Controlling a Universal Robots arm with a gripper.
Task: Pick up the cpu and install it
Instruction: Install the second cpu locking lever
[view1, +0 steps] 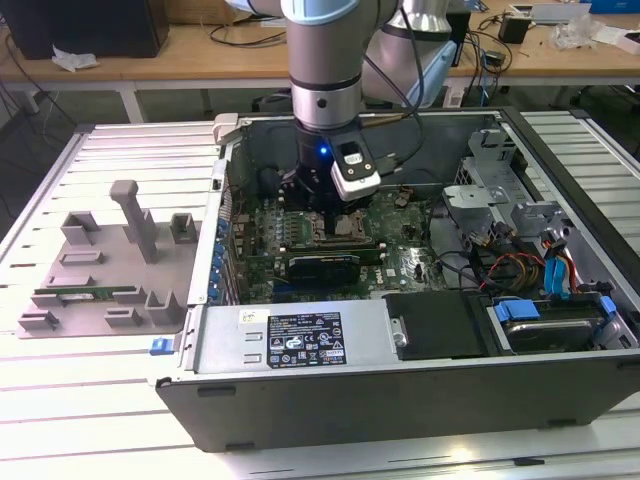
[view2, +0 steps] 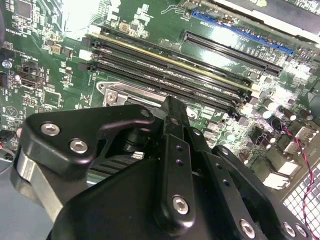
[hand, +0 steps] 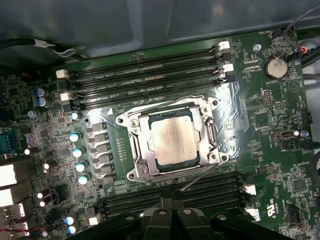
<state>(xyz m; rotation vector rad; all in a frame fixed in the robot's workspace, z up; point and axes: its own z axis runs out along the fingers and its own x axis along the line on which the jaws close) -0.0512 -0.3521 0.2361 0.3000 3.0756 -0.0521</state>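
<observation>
Black gripper (view2: 172, 107) links crowd the second wrist view; the jaws are pressed together. In the first wrist view the cpu (hand: 172, 139) sits inside its socket (hand: 131, 152), at 12 o'clock from the gripper. Any lift should likely go straight up, leaving the cpu flat.

Grey-and-silver robot arm (view1: 322, 70) reaches down into open dark-grey metal PC case (view1: 300, 385), w/ gripper (view1: 322, 200) over green motherboard (view1: 400, 262). Grey plastic parts tray (view1: 100, 265) lies at exterior view's left, on white slatted table (view1: 90, 400).
</observation>
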